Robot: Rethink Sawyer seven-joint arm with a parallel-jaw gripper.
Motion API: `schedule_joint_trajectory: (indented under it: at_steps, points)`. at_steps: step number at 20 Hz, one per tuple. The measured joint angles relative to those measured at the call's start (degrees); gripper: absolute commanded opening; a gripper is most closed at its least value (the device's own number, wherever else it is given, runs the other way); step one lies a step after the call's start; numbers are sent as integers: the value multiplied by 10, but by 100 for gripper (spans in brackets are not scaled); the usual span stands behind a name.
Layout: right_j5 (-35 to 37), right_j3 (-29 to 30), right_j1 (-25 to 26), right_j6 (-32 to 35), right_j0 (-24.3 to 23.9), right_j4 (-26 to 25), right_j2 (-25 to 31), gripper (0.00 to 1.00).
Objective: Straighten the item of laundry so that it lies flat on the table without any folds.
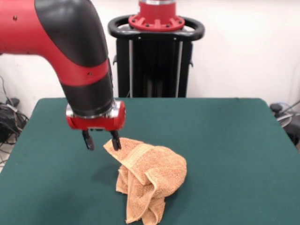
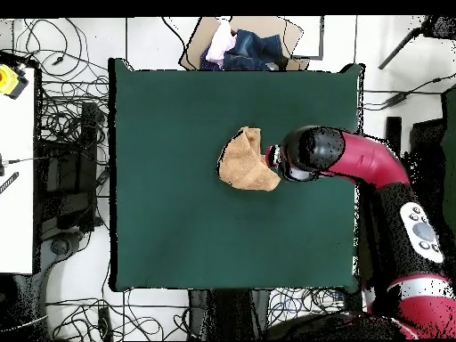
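The orange-tan towel (image 1: 150, 180) lies crumpled in a bunched heap on the dark green table (image 1: 225, 140), towards the near edge in the front view. Its folds overlap and one corner points up towards the gripper. My gripper (image 1: 101, 141) hangs just above the table at the towel's upper left corner. It is open, and one finger (image 1: 115, 140) touches or sits right beside that corner. In the overhead view the towel (image 2: 243, 160) is near the middle of the table (image 2: 178, 214), and the arm's wrist (image 2: 298, 156) covers the gripper at the towel's right edge.
The robot's pedestal (image 1: 154, 51) stands behind the table's far edge. In the overhead view a cardboard box with clothes (image 2: 240, 44) sits beyond the top edge, cables lie on the floor around the table, and a white bench (image 2: 13, 160) stands at the left.
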Motion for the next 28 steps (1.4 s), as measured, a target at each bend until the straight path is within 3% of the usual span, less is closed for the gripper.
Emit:
schedule_joint_trajectory:
  at_steps: [9, 28]
  points:
    - [-20, 52, -40, 0, -19, 0, 0, 100]
    - [-150, 83, -31, 0, -18, 0, 0, 100]
